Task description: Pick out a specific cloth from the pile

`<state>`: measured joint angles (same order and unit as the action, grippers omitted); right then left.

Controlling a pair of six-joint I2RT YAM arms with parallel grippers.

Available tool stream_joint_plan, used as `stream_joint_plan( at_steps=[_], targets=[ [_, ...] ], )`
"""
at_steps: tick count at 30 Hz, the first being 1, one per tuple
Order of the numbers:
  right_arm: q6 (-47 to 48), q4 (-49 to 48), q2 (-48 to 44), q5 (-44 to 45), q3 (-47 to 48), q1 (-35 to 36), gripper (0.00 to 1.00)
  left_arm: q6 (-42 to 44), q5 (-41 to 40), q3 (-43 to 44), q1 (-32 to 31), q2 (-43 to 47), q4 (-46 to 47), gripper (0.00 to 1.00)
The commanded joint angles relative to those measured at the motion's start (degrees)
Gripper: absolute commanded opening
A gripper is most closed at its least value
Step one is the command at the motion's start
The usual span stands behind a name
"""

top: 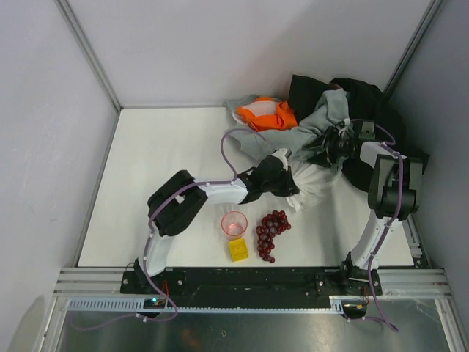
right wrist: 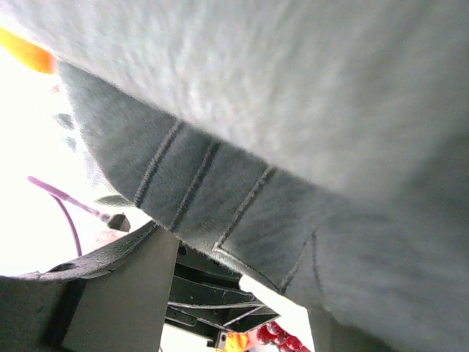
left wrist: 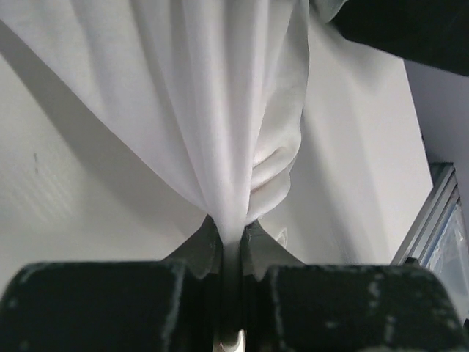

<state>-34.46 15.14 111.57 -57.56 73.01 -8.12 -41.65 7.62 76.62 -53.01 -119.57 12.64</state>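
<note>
Found the left gripper (left wrist: 231, 246) pinched shut on a gathered fold of the cloth (left wrist: 212, 110), the white fabric fanning away from the closed jaws in long soft pleats. Saw a strip of black garment (left wrist: 410, 29) well beyond those jaws, off to one side, and pale table (left wrist: 66, 205) below the spread fabric.

From above, saw the cloth stretched straight out from the left jaws towards the right arm, its far end tucked under the grey sweatshirt (top: 300, 136). Placed the pile (top: 326, 117) farther out past the left jaws, against the far corner, with the bright orange garment (top: 267, 114) beyond and a little to the left of them.

Found the right gripper (top: 333, 143) sunk into the grey sweatshirt, just past the cloth's far end. In the right wrist view, saw mostly grey fleece and a stitched hem draped across the fingers (right wrist: 110, 293). Found those jaws partly open.

Noted, behind the left jaws and nearer the arm bases, a pink cup (top: 234, 224), a yellow block (top: 238, 249) just beside it, and a bunch of dark red grapes (top: 271, 231) near the cloth's lower edge.
</note>
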Motion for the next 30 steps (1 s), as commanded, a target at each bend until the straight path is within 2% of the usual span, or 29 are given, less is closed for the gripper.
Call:
stream_joint_plan(
  at_steps=[1, 6, 12, 30],
  targets=[
    [-2.1, -9.3, 0.8, -0.6, 3.6, -3.0, 0.67, 3.0, 1.5, -2.7, -1.1, 6.5, -3.5, 0.01],
    [-5.9, -13.4, 2.0, -3.0, 3.6, -3.3, 0.67, 4.7, 1.1, -3.9, -1.1, 8.1, -4.8, 0.01],
    [-6.5, -13.8, 2.4, -1.2, 3.7, -3.2, 0.67, 6.6, -0.7, -5.5, -1.1, 11.6, -6.6, 0.01],
    [3.0, 1.4, 1.3, 7.6, 4.0, -6.8, 0.66, 14.0, 1.3, -6.8, 3.4, 31.0, -9.0, 0.01]
  ],
)
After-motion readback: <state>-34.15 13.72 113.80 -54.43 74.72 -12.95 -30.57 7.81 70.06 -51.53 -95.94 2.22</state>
